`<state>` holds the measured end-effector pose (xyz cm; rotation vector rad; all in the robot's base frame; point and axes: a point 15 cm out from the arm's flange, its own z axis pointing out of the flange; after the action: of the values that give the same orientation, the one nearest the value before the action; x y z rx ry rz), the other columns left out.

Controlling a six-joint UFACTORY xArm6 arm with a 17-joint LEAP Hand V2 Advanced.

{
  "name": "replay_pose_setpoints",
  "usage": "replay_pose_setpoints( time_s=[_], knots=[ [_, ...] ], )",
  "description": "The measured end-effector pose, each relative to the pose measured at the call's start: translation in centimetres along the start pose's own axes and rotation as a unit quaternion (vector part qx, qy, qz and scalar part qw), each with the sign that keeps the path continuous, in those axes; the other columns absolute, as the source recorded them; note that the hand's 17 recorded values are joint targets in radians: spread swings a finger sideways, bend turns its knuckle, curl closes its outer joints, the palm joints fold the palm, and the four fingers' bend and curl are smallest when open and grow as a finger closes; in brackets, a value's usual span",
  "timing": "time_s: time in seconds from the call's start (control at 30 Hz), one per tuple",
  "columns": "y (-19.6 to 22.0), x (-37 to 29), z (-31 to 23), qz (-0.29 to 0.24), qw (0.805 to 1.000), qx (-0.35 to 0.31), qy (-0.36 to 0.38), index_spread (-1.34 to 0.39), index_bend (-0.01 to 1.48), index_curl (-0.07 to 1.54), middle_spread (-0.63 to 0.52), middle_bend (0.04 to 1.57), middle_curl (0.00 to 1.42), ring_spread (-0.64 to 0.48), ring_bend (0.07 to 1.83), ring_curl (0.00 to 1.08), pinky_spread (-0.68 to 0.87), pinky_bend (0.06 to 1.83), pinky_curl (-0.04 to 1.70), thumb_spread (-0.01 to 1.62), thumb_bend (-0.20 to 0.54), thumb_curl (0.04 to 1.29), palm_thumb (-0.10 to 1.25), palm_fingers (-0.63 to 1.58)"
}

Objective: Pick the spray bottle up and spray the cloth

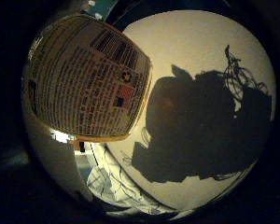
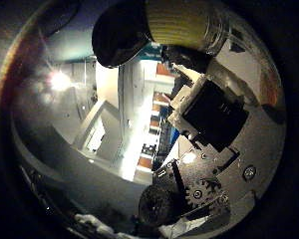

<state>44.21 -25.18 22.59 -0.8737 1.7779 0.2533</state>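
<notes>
Against palm: spray bottle (image 1: 86,77) | fingers (image 2: 209,114) curled round it | cloth (image 1: 114,184) below

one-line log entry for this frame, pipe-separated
phase: bottle held | hand: curled round spray bottle | bottle: close to palm, above white surface | cloth: below bottle, crumpled | spraying: cannot tell

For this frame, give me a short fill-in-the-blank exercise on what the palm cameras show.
1. The spray bottle fills much of the little finger side view, so it is ____ to the palm.
2. Below the bottle, on the pale table, lies a crumpled white ____.
3. The hand and bottle cast a dark ____ on the table.

Missing words: close; cloth; shadow
</notes>
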Motion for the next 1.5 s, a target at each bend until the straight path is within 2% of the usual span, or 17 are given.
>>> replay_pose_setpoints(
  time_s=[0.23,0.4,0.53,0.73,0.83,1.0,1.23,1.4,1.5],
  knots=[
    [2.3,-4.9,-2.1,-0.027,0.994,-0.11,0.003,-0.19,1.09,0.64,-0.1,1.23,0.58,-0.16,1.38,0.52,-0.23,1.24,0.6,0.92,-0.015,0.6,1.08,1.27],
    [3.8,-8.6,-3.2,-0.062,0.979,-0.191,0.029,-0.19,1.11,0.64,-0.09,1.26,0.58,-0.16,1.4,0.53,-0.22,1.24,0.64,0.91,-0.017,0.64,1.07,1.26],
    [5.2,-11.7,-3.3,-0.091,0.959,-0.263,0.059,-0.19,1.12,0.64,-0.08,1.27,0.57,-0.16,1.41,0.53,-0.21,1.23,0.67,0.91,-0.014,0.66,1.06,1.25],
    [7.6,-15.5,-1.0,-0.127,0.917,-0.357,0.12,-0.19,1.14,0.63,-0.08,1.28,0.57,-0.16,1.42,0.53,-0.21,1.21,0.71,0.91,-0.016,0.69,1.06,1.25],
    [9.2,-17.1,0.2,-0.142,0.89,-0.404,0.159,-0.19,1.14,0.63,-0.08,1.29,0.56,-0.16,1.42,0.53,-0.21,1.2,0.74,0.91,-0.015,0.7,1.06,1.25],
    [12.5,-18.5,2.6,-0.179,0.825,-0.478,0.244,-0.19,1.14,0.63,-0.08,1.3,0.56,-0.17,1.43,0.53,-0.21,1.18,0.76,0.93,-0.015,0.71,1.05,1.25],
    [15.4,-20.1,5.0,-0.229,0.742,-0.523,0.351,-0.19,1.14,0.63,-0.08,1.3,0.56,-0.16,1.43,0.53,-0.22,1.17,0.79,0.94,-0.016,0.72,1.04,1.24],
    [17.6,-21.0,5.1,-0.24,0.661,-0.575,0.418,-0.19,1.14,0.63,-0.08,1.3,0.56,-0.17,1.43,0.53,-0.22,1.16,0.8,0.94,-0.015,0.72,1.03,1.24],
    [18.4,-20.8,5.1,-0.245,0.619,-0.591,0.456,-0.19,1.14,0.63,-0.08,1.3,0.56,-0.17,1.44,0.53,-0.22,1.15,0.81,0.95,-0.017,0.72,1.02,1.25]
  ],
)
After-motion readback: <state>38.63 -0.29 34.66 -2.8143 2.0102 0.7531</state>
